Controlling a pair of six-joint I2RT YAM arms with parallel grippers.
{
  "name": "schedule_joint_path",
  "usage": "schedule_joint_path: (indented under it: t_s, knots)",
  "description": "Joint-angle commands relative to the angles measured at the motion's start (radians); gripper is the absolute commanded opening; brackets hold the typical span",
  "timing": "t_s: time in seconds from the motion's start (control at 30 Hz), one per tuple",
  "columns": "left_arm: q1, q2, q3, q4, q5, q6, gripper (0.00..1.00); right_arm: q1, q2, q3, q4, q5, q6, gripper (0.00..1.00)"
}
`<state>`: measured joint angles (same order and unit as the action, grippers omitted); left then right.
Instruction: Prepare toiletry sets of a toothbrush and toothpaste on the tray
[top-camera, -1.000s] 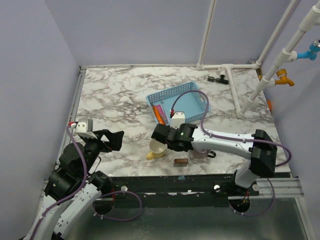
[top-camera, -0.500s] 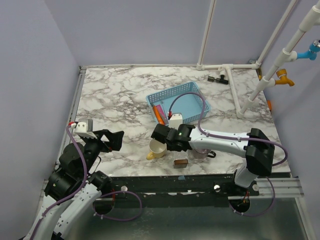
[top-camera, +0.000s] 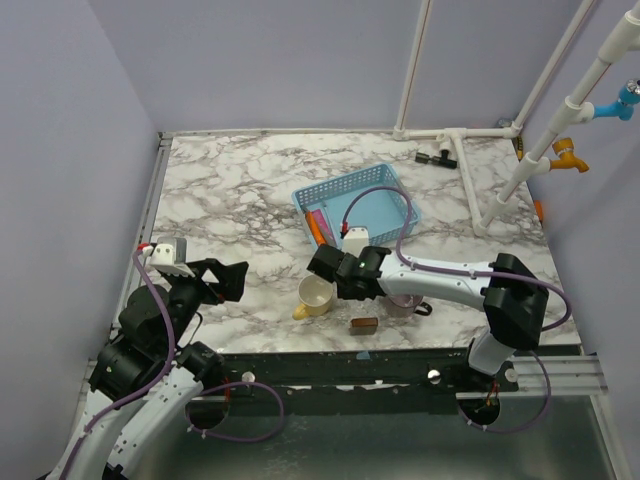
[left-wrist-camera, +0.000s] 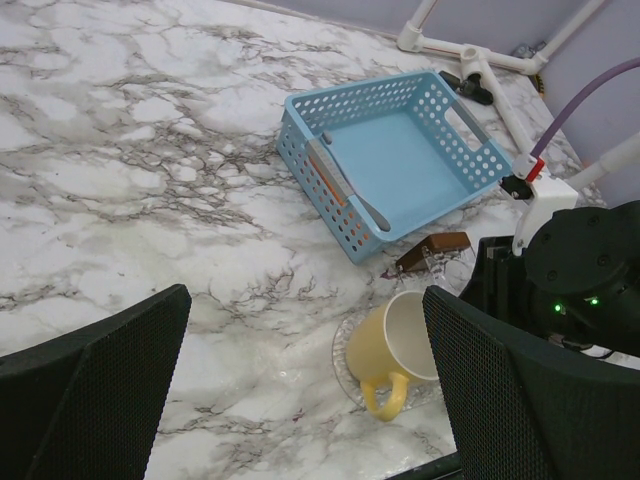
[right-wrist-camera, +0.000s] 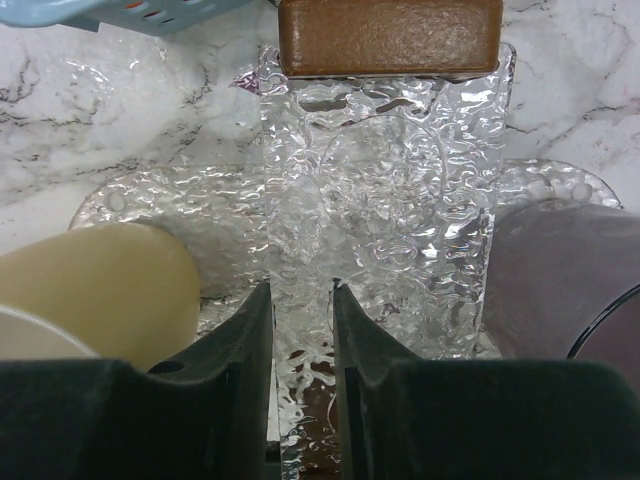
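At the middle of the surface's near edge, the right hand (right-wrist-camera: 300, 300) is clamped on a clear rectangular piece with brown ends over the clear tray (right-wrist-camera: 150, 200), which carries a yellow mug (left-wrist-camera: 390, 350). The left hand (top-camera: 228, 282) hangs spread wide and empty near the near-left corner. A toothbrush (left-wrist-camera: 345, 185) and an orange item (top-camera: 320, 232), possibly toothpaste, lie in the blue basket (left-wrist-camera: 410, 160) just beyond. The piece seems to be getting positioned; next comes letting go and fetching those items.

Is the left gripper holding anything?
No, the left gripper stands wide open above the marble table, with nothing gripped between its fingers.
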<state>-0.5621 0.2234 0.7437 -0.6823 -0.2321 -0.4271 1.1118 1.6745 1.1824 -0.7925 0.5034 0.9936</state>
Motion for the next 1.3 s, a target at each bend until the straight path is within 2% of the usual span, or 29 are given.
schedule_joint_path:
  t_s: [0.0, 0.63, 1.2, 1.27]
  knots:
    - [0.005, 0.009, -0.007, 0.003, 0.003, -0.004, 0.99, -0.004, 0.017, -0.006, 0.041, -0.013, -0.012, 0.01]
    - [0.007, 0.009, -0.007, 0.004, 0.006, -0.004, 0.99, -0.004, -0.013, -0.043, 0.035, -0.052, 0.025, 0.01]
    - [0.007, -0.003, -0.010, 0.005, 0.008, -0.004, 0.99, 0.027, -0.012, -0.004, -0.032, -0.021, 0.080, 0.01]
    - [0.007, -0.003, -0.009, 0.006, 0.008, -0.004, 0.99, 0.029, -0.012, -0.007, -0.033, -0.022, 0.080, 0.04]
